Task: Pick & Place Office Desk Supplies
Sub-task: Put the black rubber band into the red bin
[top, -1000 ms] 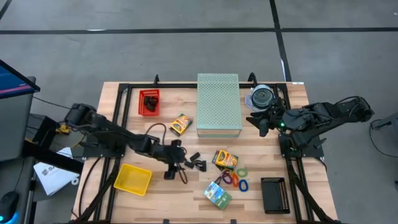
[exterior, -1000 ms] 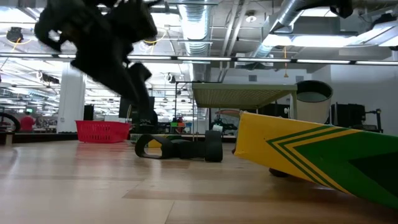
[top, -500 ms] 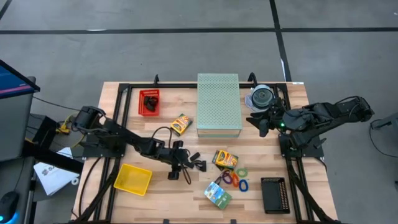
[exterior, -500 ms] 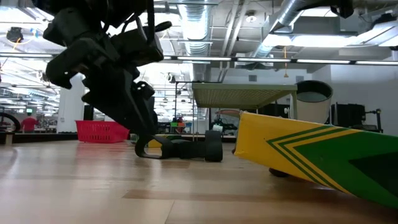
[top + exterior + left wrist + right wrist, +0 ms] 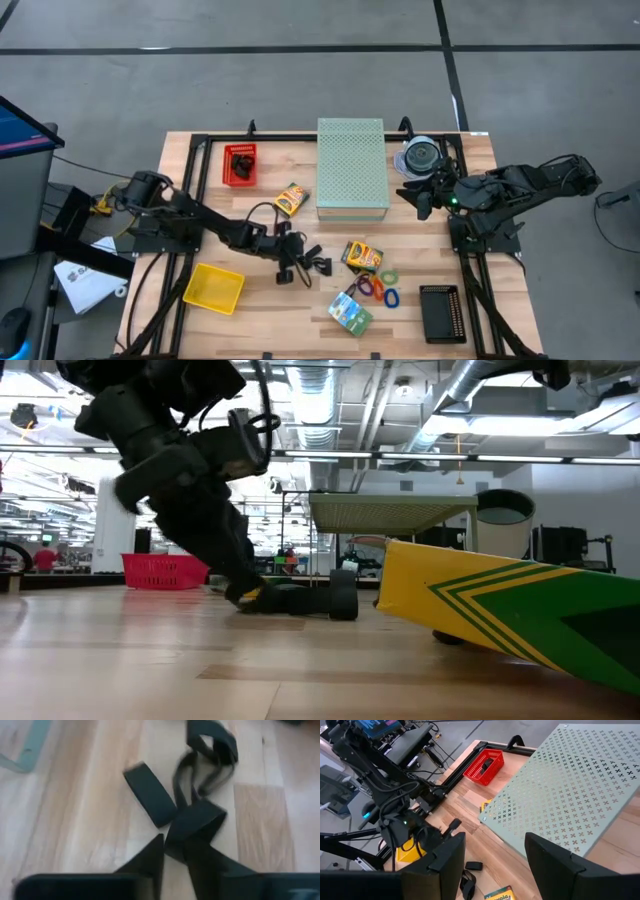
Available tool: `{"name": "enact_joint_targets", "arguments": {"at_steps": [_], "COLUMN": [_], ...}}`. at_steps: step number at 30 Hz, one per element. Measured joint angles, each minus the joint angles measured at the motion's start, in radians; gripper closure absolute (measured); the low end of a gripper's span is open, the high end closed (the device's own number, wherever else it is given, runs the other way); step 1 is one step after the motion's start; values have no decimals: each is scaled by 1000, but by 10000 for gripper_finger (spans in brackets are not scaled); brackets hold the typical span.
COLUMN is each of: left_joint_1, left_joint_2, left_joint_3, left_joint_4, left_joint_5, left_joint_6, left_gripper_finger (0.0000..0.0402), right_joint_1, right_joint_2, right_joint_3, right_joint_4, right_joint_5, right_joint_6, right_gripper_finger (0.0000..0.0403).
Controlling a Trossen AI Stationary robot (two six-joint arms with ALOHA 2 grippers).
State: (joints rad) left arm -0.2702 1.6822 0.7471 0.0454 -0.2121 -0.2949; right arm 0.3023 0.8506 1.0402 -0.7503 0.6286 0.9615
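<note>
Where the low view is half blocked by a yellow-and-green box (image 5: pixel 510 622) lying close to the lens, the left gripper (image 5: pixel 287 272) sits low on the table, fingers narrowed on a black binder clip (image 5: pixel 194 821); its handles blur. More clips (image 5: pixel 318 265) lie just beside. Farther back, the right gripper (image 5: pixel 421 203) hangs with fingers wide, holding nothing, near the perforated box (image 5: pixel 352 167).

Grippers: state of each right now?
Left gripper: shut on a black binder clip on the table.
Right gripper: open, empty, by the pale green perforated box.
</note>
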Motion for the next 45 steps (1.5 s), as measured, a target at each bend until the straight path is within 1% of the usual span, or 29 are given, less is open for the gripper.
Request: {"name": "enact_joint_targets", "arguments": {"at_steps": [1,2,3,8,11,14,17,20,24,26,28,31,36,40,45], "left_joint_1": [4,8,14,47,72,92,119,151,197,228,262,321,447,565,709], "left_joint_2": [-10,-21,-30,-118,-187,-267,-354,-434,-533,-569,-602,-632,-660,-641,-578], "left_joint_3": [0,0,0,0,1,-1,0,0,0,0,0,0,-1,0,-1], "left_joint_4": [-13,-26,-26,-94,-139,-207,-303,-393,-499,-532,-599,-656,-687,-709,-717], "left_joint_5": [1,1,1,3,14,26,21,-27,-134,-188,-242,-313,-390,-444,-458], "left_joint_6": [-17,-32,-46,-102,-104,-112,-157,-224,-321,-361,-402,-456,-556,-654,-674], "left_gripper_finger": [377,389,393,400,401,401,401,401,401,401,401,401,401,401,401], "right_joint_1": [0,0,0,0,0,-1,-1,-1,-2,-2,-2,-2,-5,-5,-5], "right_joint_2": [0,0,0,0,0,0,0,0,0,0,0,0,0,0,0], "right_joint_3": [0,0,0,0,0,0,0,0,0,0,0,0,0,0,0], "right_joint_4": [0,0,0,-1,-5,-8,-13,-17,-18,-20,-23,-25,-29,-29,-32], "right_joint_5": [0,0,0,0,0,0,0,0,1,1,2,4,8,25,33], "right_joint_6": [0,0,0,0,-1,-1,-1,-1,-1,-1,-1,-1,-1,0,5], "right_gripper_finger": [201,201,201,201,201,201,201,201,201,201,201,201,201,201,201]}}
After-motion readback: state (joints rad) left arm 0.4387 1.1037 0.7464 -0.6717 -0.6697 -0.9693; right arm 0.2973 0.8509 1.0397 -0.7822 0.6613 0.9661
